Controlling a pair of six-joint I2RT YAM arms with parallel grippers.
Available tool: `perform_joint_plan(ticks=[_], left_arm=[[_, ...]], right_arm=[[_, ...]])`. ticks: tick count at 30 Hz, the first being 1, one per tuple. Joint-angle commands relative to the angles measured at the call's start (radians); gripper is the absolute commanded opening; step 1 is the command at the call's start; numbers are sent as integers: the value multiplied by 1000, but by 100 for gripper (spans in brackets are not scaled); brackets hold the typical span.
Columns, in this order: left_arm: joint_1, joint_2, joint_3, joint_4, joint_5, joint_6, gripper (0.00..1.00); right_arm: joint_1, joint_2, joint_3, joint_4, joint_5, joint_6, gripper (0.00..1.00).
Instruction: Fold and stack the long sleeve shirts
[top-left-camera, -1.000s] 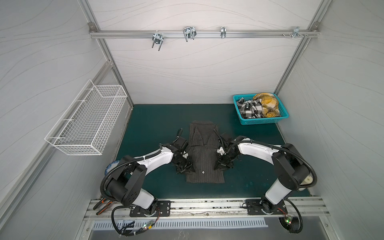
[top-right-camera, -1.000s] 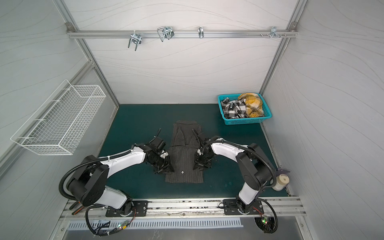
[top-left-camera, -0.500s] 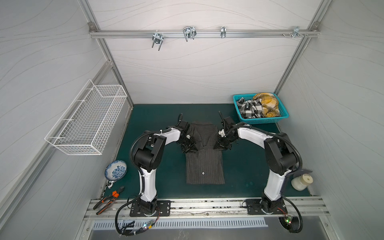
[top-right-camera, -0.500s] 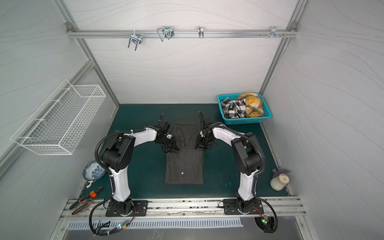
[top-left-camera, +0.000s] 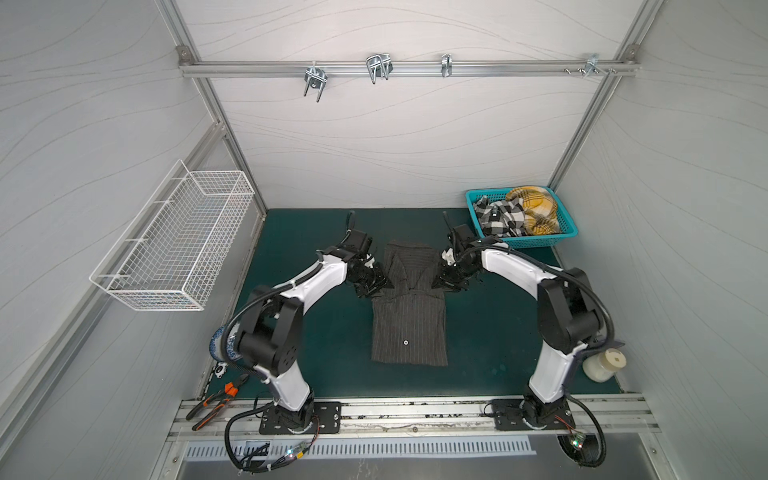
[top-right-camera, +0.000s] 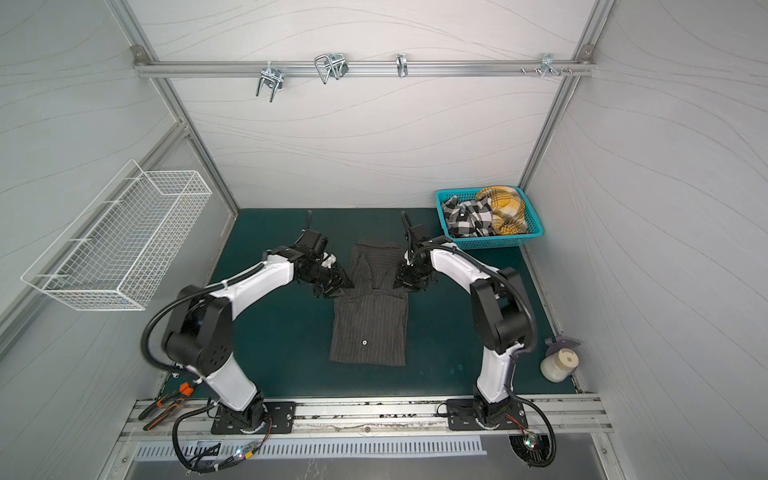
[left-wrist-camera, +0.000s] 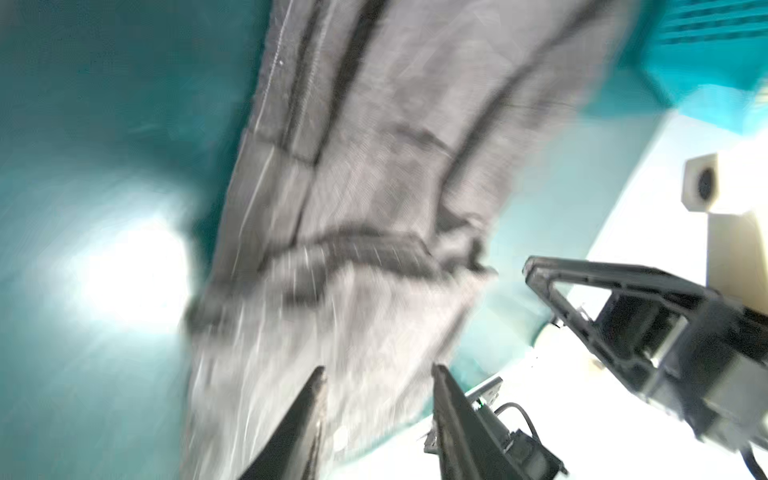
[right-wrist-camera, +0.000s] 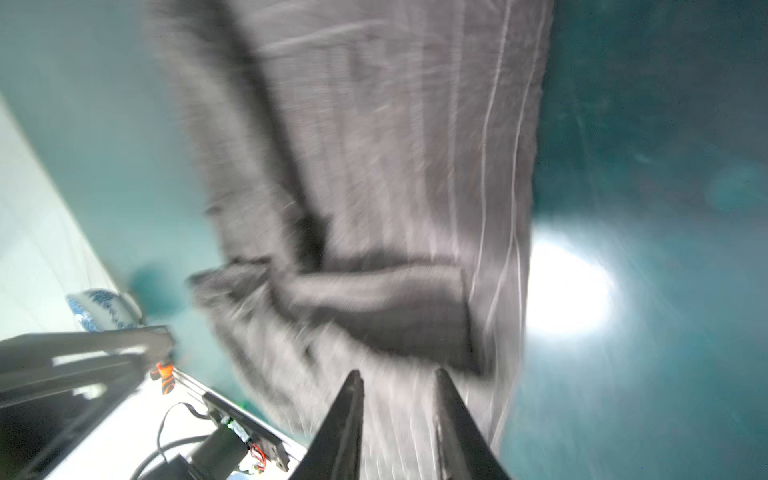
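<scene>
Pinstripe shirt (top-left-camera: 409, 328): where does it lie from the jaws? (R.)

Flat on the green mat (top-left-camera: 316, 332), between both grippers. Left gripper (left-wrist-camera: 378, 370): jaws partly apart, cloth just beyond the tips, nothing seen pinched. View blurred. Right gripper (right-wrist-camera: 397, 374): narrower gap, shirt edge right under the tips, no grip visible. (M.)

Fold state? (R.)

Sleeves look turned in, so it is a long narrow panel. A crosswise crease runs level with both sets of tips. My guess is the end-to-end fold isn't finished. (M.)

Further out? (R.)

Teal basket (top-left-camera: 536, 242) beyond the right jaws, well apart. Black-and-white plaid shirt (top-left-camera: 498, 216) and yellow plaid shirt (top-left-camera: 536, 208) bunched inside, unfolded. (M.)

Progress? (R.)

Early. One shirt part-folded, two untouched, no stack begun. (M.)
</scene>
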Motion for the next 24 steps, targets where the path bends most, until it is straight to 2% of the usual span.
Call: perform_joint_plan(ticks=[1,6,15,19,21,24], left_arm=[[-1,-55,-97,-63,-23,7,38],[-1,6,-201,80,97,-30,27],[1,174,-194,109,63,-4,15],[1,143,-191,79,11,13,24],[-1,96,-167,35,8,29,31],[4,-11,-130,-34,-61,46,43]], right_arm=[[56,-72,-83,-72,32,10,31],[107,-59,-171,2,11,51,28],[75,71,-251,64,27,49,23],[57,51,-242,16,60,35,23],[59,29,-230,-2,45,25,24],[84,-39,-222,-9,15,24,30]])
